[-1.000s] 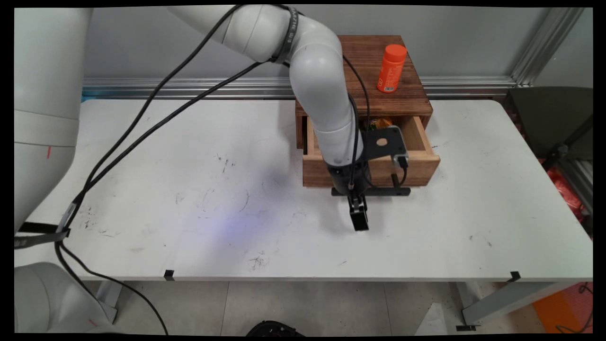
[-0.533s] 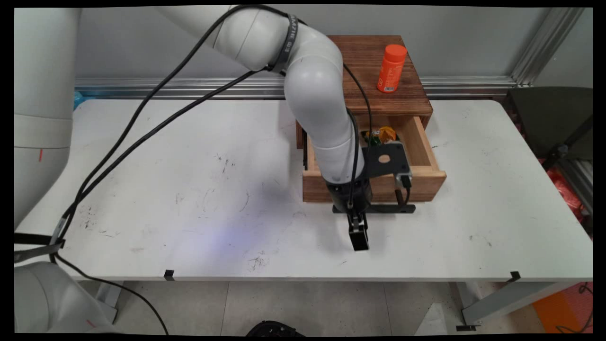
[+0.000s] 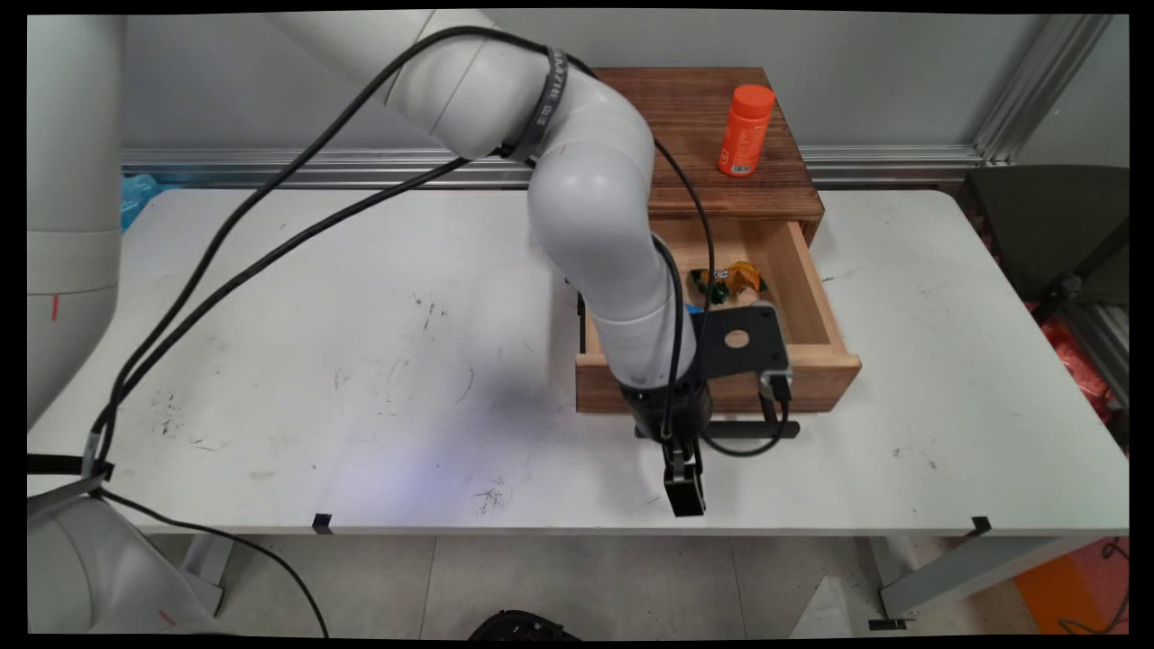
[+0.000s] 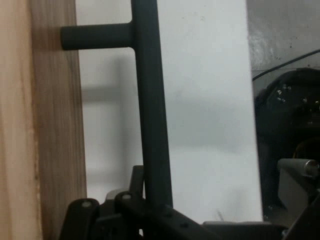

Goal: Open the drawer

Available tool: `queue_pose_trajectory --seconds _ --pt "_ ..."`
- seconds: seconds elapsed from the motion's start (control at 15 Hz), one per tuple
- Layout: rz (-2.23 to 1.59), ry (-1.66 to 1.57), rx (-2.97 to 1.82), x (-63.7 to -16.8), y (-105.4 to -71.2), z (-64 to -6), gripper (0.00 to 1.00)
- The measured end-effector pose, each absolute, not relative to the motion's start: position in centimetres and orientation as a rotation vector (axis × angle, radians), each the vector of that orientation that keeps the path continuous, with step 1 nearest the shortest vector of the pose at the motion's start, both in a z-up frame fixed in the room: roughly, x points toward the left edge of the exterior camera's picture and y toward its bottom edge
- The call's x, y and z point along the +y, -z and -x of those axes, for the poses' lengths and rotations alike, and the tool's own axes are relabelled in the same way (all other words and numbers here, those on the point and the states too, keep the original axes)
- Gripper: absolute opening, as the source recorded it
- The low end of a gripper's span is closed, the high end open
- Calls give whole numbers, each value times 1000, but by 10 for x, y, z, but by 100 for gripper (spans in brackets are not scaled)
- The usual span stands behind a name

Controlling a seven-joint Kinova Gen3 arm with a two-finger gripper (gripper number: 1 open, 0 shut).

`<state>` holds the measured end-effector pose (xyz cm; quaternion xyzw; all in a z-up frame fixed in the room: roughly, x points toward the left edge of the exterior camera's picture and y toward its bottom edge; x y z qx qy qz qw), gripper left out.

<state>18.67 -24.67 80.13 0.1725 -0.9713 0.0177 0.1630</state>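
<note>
In the main view I see the arm reaching from the upper left down to the front of a wooden box (image 3: 721,144) standing at the back of the white bench (image 3: 361,361), right of centre. Its drawer (image 3: 811,361) is pulled out toward the lower edge of the frame, and the black bar handle (image 3: 784,430) runs along the drawer's front panel. The gripper (image 3: 683,491) hangs just below that handle, near the bench's lower edge, with its black wrist and a black camera plate (image 3: 741,341) covering the left and middle of the drawer front. From here I cannot see the jaws' gap. Inside the drawer, toward its back, lies a small heap of yellow and green wrapped sweets (image 3: 728,279), partly hidden by the arm. An orange bottle (image 3: 745,131) stands upright on the box's top, well clear of the arm. Black cables (image 3: 270,243) drape from the arm across the left half of the frame. A dark chair (image 3: 1055,234) sits off the bench's right end.

In the hand view I look along the gripper (image 4: 152,207). The handle (image 4: 150,110) runs up the middle of the frame, with a short post at upper left joining it to the drawer front (image 4: 50,130), which fills the left side. The jaws are closed around the bar at the bottom of the frame. White bench (image 4: 210,100) lies behind it, and its edge and the floor show at right.
</note>
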Motion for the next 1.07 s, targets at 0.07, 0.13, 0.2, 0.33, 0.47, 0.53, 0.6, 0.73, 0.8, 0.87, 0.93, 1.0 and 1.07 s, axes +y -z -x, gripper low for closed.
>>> queue_pose_trajectory --seconds 0.07,0.13,0.2,0.33,0.47,0.53,0.6,0.73,0.8,0.87,0.93,1.0,1.07 --pt "-493 -52 -2769 -242 -801 -185 100" --pt "-495 -54 -2767 -237 -802 -184 100" --pt "-496 -57 -2764 -233 -802 -182 100" --pt "-499 -61 -2760 -225 -803 -179 100" --pt "-502 -64 -2755 -217 -803 -177 100" --pt "-503 -65 -2752 -214 -804 -175 100" --pt "-504 -65 -2750 -211 -804 -174 100" --pt "-506 -64 -2747 -206 -804 -173 100" --pt "-507 -63 -2746 -204 -804 -172 100" --pt "-507 -62 -2744 -202 -804 -172 100" --pt "-508 -61 -2742 -199 -805 -171 100" --pt "-506 -60 -2740 -198 -805 -170 100" --pt "-506 -62 -2738 -197 -806 -170 100"
